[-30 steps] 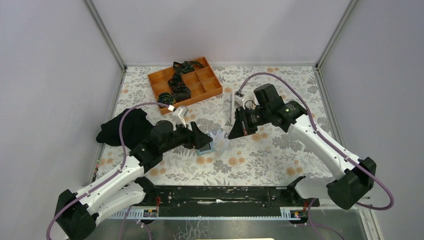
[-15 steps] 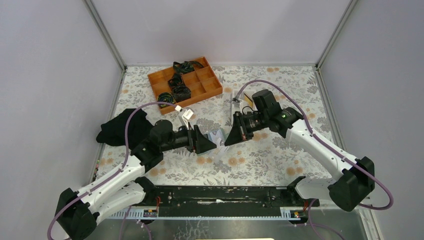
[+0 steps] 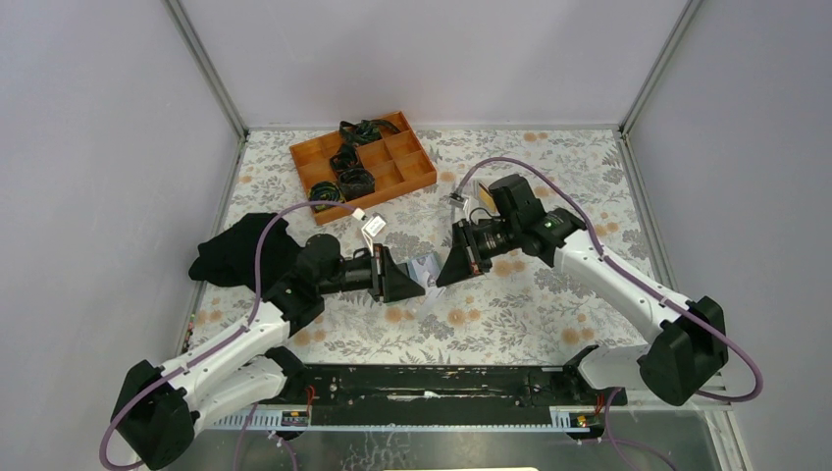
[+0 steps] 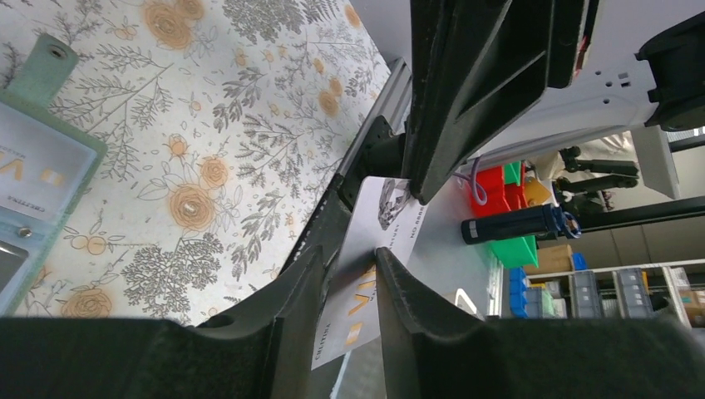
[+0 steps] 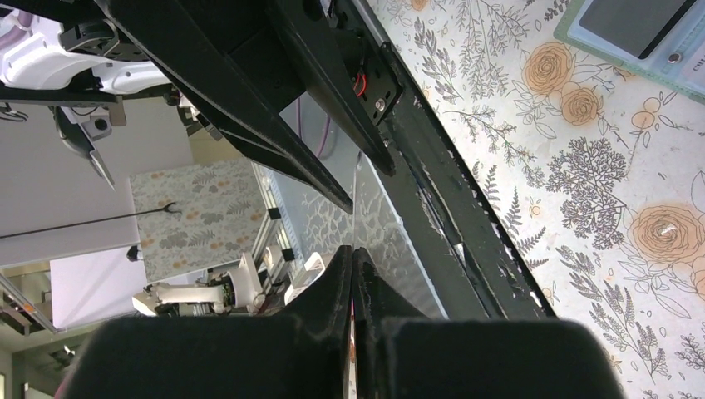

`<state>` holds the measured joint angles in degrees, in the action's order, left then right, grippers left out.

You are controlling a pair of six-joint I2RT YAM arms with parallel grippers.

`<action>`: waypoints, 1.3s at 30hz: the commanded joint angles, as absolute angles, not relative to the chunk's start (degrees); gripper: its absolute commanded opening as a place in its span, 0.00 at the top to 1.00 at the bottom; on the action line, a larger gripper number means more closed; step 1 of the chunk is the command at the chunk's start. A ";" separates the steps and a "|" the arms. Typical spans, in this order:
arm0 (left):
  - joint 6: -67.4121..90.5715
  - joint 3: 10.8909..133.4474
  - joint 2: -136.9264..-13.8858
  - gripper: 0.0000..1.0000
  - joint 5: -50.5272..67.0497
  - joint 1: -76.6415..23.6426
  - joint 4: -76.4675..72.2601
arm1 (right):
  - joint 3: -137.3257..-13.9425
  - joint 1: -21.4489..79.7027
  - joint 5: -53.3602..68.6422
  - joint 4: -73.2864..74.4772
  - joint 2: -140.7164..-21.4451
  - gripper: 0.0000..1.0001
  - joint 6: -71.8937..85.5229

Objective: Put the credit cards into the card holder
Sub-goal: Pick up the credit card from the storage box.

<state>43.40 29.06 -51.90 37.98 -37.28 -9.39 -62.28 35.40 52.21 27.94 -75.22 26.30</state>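
Midway-ish: right fingers (image 5: 326, 287) are pinching a credit card (image 4: 378, 224) shut, left fingers (image 4: 291, 291) are straddling its other end, can't tell if clamped. Card holder (image 4: 40, 73) is lying open on the counter (image 4: 208, 125) under them, this card not in yet.

The card holder (image 4: 33, 174) runs off the left edge, and the fingers (image 4: 283, 332) cover the lower end of the credit card (image 4: 399, 224).

Colours on the floral surface (image 3: 549, 304)
Surface white with grey foliage and orange blooms; far box (image 3: 410, 163) orange; card holder (image 4: 41, 75) sage green; raised card (image 4: 387, 224) white with gold marks, grey picture; left cloth (image 3: 235, 250) black.
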 commanded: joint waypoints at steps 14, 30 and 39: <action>47.27 27.26 -52.97 1.00 44.65 -36.12 -15.18 | -64.95 31.76 57.69 29.99 -78.13 1.00 20.58; 46.99 25.84 -47.03 1.00 9.95 -34.80 4.18 | -72.58 31.75 40.29 32.99 -83.76 0.42 16.79; 52.87 24.40 -42.03 1.00 -9.85 -34.78 15.82 | -82.75 42.82 14.86 38.65 -96.19 0.41 14.16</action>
<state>49.82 25.26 -44.29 2.22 -35.20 9.28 -78.22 37.98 28.34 35.66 -92.40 15.90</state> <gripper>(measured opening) 0.011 0.589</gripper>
